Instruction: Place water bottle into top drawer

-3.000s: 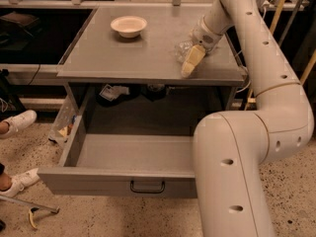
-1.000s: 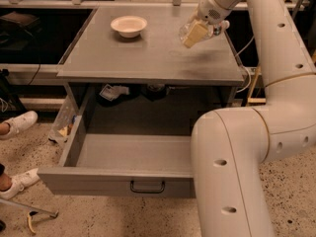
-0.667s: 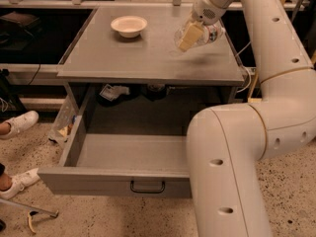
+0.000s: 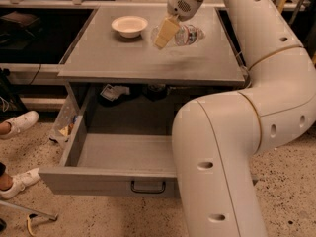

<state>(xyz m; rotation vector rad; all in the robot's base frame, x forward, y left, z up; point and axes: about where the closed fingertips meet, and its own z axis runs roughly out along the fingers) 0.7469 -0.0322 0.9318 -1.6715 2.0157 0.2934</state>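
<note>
My gripper (image 4: 166,35) hangs over the grey cabinet top (image 4: 123,58), right of its middle. It is shut on the water bottle (image 4: 190,34), a clear crinkly bottle held sideways well above the surface, sticking out to the right of the tan fingers (image 4: 167,28). The top drawer (image 4: 98,154) is pulled open below the cabinet top, wide, shallow and grey inside. Its small black handle (image 4: 148,187) is on the front. My white arm (image 4: 232,132) hides the drawer's right part.
A white bowl (image 4: 129,25) sits on the cabinet top, left of the gripper. Loose items (image 4: 114,92) lie in the cabinet behind the drawer. A person's white shoes (image 4: 17,123) are on the floor at the left, with a litter-filled mesh bin (image 4: 65,125) beside the drawer.
The gripper took hold of the bottle at the top's right side, lifted it, and has carried it leftward toward the middle of the cabinet top. The drawer has stayed open.
</note>
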